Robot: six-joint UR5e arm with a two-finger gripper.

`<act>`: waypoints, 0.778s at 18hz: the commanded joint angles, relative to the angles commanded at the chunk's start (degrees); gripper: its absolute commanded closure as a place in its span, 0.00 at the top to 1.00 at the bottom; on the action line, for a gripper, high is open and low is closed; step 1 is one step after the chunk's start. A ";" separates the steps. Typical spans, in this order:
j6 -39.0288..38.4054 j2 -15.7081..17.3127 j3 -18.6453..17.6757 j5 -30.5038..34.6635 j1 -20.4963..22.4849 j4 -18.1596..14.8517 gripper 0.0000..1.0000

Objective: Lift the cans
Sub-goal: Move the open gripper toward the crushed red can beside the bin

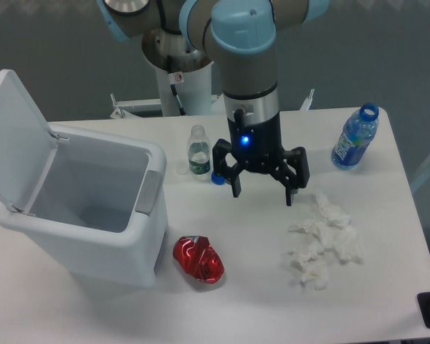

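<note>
Red, dented can [198,259] lying on the counter [251,301] just beside the white bin [93,215], untouched. Pincer [261,191] spread wide, holding nothing, well apart from it. Approach step, seemingly: next, travelling toward the can, then lowering astride it.

A single fixed camera is looking down steeply from the front of the white table [222,301], facing toward twelve o'clock where the arm's base [179,79] is standing. It is sitting close enough that the tabletop is filling about the lower two thirds of the view, its corners at seven and five o'clock running off the edge.
</note>
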 joint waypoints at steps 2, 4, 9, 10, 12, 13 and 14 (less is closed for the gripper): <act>0.00 -0.35 0.26 -0.09 0.09 0.09 1.00; 0.00 -0.53 0.35 -0.35 0.18 0.18 1.00; -0.35 -2.98 -0.61 -0.35 -0.17 0.61 1.00; -0.52 -3.42 -1.23 -0.35 -0.26 0.88 1.00; -0.53 -4.04 -1.93 -0.35 -0.52 0.97 1.00; -0.44 -4.48 -2.11 -0.35 -0.61 1.05 1.00; -0.35 -5.09 -2.11 -0.35 -0.61 1.14 1.00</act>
